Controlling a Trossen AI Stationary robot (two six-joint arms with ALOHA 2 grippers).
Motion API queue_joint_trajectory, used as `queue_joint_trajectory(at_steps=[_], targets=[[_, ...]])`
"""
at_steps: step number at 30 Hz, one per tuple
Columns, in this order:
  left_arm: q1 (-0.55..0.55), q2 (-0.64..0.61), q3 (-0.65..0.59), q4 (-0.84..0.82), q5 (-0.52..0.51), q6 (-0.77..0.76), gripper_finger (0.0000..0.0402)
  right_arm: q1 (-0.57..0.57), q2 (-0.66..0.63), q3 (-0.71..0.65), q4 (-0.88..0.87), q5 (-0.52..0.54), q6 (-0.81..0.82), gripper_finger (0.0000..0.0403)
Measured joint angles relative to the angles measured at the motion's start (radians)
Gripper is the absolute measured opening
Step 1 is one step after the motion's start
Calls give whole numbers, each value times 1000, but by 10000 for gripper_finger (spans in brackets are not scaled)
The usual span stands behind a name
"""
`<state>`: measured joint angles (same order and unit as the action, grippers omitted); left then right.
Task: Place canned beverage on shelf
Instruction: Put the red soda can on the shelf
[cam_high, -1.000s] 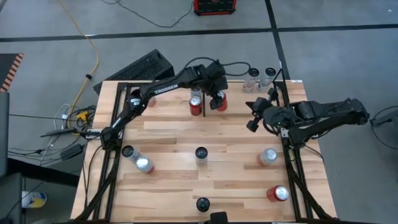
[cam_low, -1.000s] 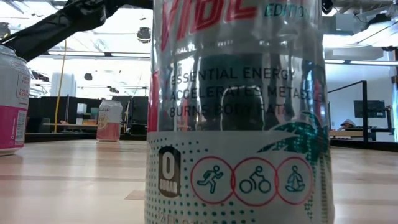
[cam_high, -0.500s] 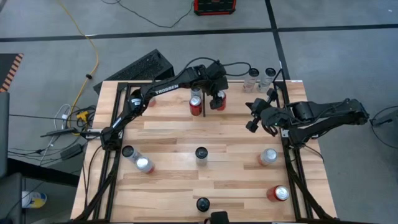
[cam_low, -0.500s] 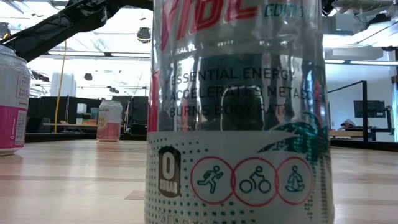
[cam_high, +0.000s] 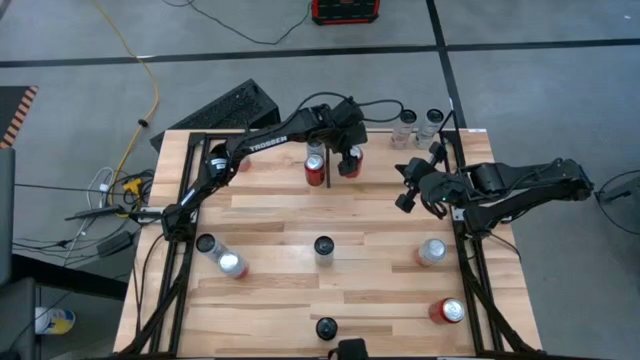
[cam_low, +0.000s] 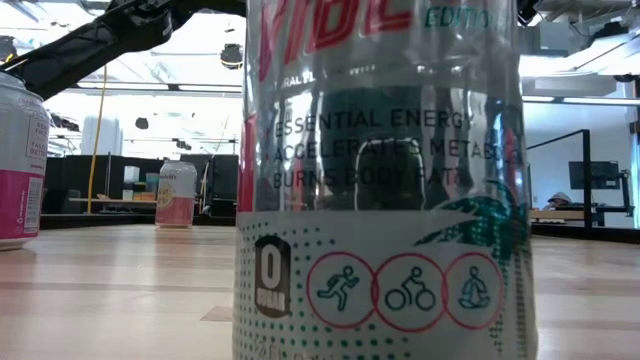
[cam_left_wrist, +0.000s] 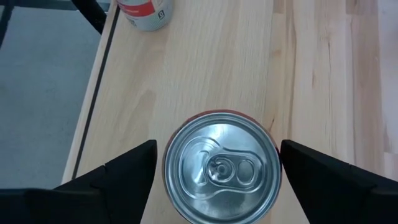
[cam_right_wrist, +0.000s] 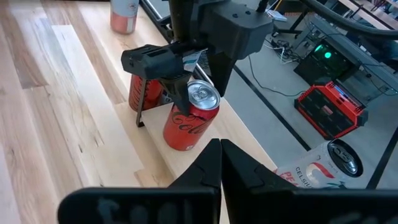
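A red canned beverage (cam_left_wrist: 221, 168) stands upright on its base on the shelf (cam_high: 300, 210), a light wooden plank surface with black rails. It is at the far middle, just right of a short black divider bar (cam_high: 330, 172). My left gripper (cam_left_wrist: 217, 149) is open and comes at the can slanting down. One finger stands on each side of the can's top, with a narrow gap on both sides. The right wrist view shows the same can (cam_right_wrist: 186, 121) between those fingers. My right gripper (cam_right_wrist: 221, 152) is shut on nothing, above the shelf's right side (cam_high: 405, 195).
A second red can (cam_high: 315, 170) stands left of the divider. Two silver cans (cam_high: 418, 125) stand at the far right corner. Several more cans are spread over the near half (cam_high: 323, 247). A large silver can (cam_low: 380, 180) fills the low view.
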<state>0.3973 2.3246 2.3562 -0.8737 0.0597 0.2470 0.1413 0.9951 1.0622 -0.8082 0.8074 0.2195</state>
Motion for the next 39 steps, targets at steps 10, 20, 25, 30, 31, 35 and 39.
queue_joint_trajectory(at_steps=[10,20,25,30,31,35,39], targets=[[1,-51,0,1,-60,19,327,0,0,0,1,0,0,27],[-2,-192,0,-111,-74,-33,327,0,0,0,1,0,0,27],[-13,-327,-32,-255,-25,-58,327,0,0,0,1,0,0,26],[-41,-543,-244,-275,-7,-118,327,0,9,0,2,2,-9,27],[-52,-603,-314,-254,-24,-135,327,0,9,0,5,2,-12,27],[-120,-899,-673,-78,-138,-227,327,0,28,0,45,10,-49,27],[-228,-1228,-1102,262,-273,-292,327,-10,71,2,116,66,-139,26]])
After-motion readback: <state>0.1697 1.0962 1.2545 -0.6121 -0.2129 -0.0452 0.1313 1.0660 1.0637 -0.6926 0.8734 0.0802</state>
